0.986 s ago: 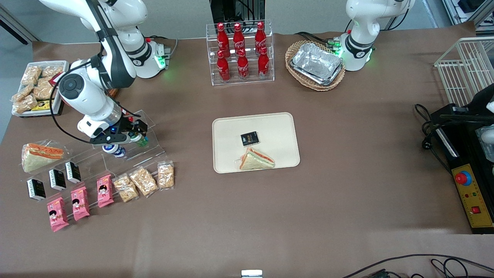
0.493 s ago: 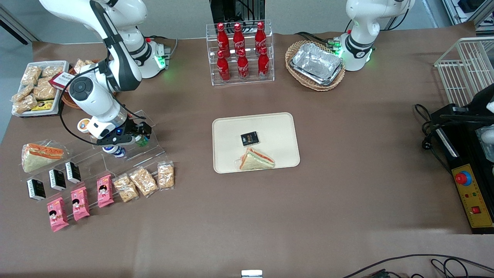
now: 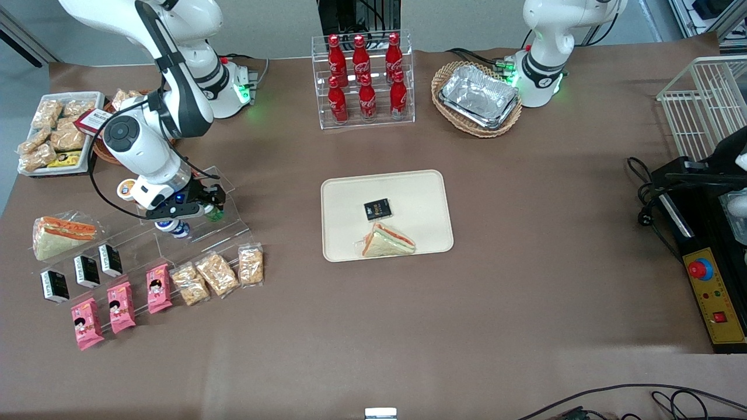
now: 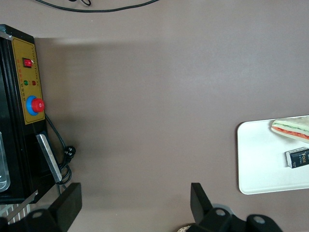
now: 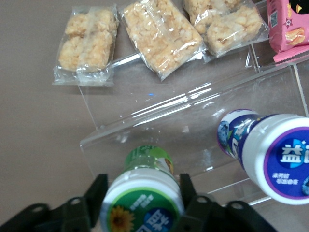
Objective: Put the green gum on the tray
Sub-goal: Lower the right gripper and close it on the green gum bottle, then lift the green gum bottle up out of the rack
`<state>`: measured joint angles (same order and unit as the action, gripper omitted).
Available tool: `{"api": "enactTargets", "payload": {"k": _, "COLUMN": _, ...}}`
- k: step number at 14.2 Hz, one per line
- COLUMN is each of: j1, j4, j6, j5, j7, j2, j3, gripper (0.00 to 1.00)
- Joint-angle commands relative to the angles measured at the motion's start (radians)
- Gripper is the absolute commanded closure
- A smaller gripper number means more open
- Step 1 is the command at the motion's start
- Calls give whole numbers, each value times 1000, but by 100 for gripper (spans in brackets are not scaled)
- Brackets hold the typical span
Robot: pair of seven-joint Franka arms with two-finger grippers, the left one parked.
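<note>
Right wrist view: the green gum (image 5: 143, 195) stands on a clear acrylic step (image 5: 193, 125), the gripper (image 5: 143, 199) with a finger on either side, still closing on it. Lifting and carrying it to the tray (image 3: 408, 192), well apart, remain.

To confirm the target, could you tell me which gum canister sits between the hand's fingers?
The green gum, with its white lid and sunflower label, sits between the hand's fingers; the blue canister stands beside it, untouched.
</note>
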<state>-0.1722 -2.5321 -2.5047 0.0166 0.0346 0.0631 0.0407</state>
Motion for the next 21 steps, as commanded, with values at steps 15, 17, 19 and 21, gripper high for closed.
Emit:
{"api": "enactTargets", "payload": {"k": 15, "j1": 7, "j4": 442, "j6": 570, "j5": 83, "j7": -1, "j2": 14, "j3": 7, "gripper": 71}}
{"api": "enactTargets", "payload": {"k": 17, "j1": 7, "j4": 525, "j6": 645, "j5": 106, "j7": 4, "j2": 3, "j3": 7, "gripper": 70}}
{"api": "enactTargets", "payload": {"k": 19, "j1": 2, "j4": 579, "j6": 694, "j5": 108, "j7": 16, "j2": -8, "j3": 2, "gripper": 70}}
{"api": "enactTargets", "payload": {"k": 21, "j1": -18, "j4": 604, "j6": 699, "j5": 108, "j7": 77, "j2": -12, "j3": -5, "gripper": 70}}
